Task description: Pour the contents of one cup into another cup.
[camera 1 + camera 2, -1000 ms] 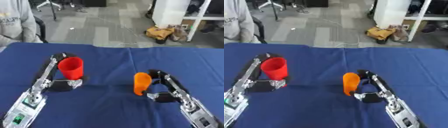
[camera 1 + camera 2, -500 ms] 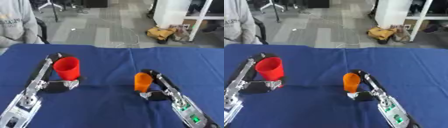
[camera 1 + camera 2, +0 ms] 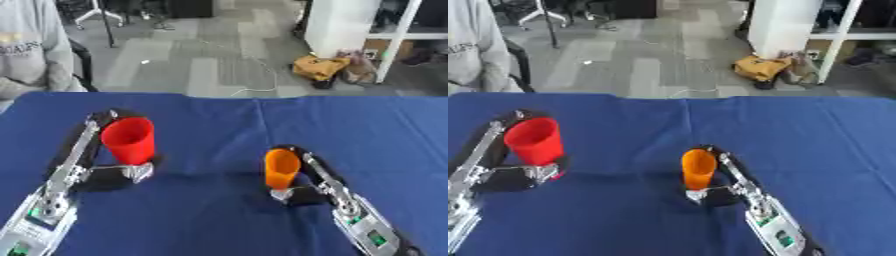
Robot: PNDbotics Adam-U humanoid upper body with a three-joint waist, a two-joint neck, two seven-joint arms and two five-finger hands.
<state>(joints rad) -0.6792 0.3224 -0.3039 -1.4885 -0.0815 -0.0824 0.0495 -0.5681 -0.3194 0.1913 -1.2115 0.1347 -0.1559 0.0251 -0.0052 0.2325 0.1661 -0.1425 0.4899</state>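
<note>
The left hand (image 3: 112, 170) is curled round the red plastic cup (image 3: 129, 140), fingers behind it and thumb at its base, holding it upright with its mouth open toward the camera. The right hand (image 3: 302, 182) grips the narrower orange plastic cup (image 3: 281, 167), which seems to tilt slightly leftward. The two cups stand well apart over the dark blue tablecloth (image 3: 210, 215).

Both arms reach in from the lower corners over the blue table (image 3: 219, 220), the left hand (image 3: 109, 167) curled around the red cup (image 3: 129, 140), the right hand (image 3: 302, 182) wrapped around the orange cup (image 3: 281, 167).
</note>
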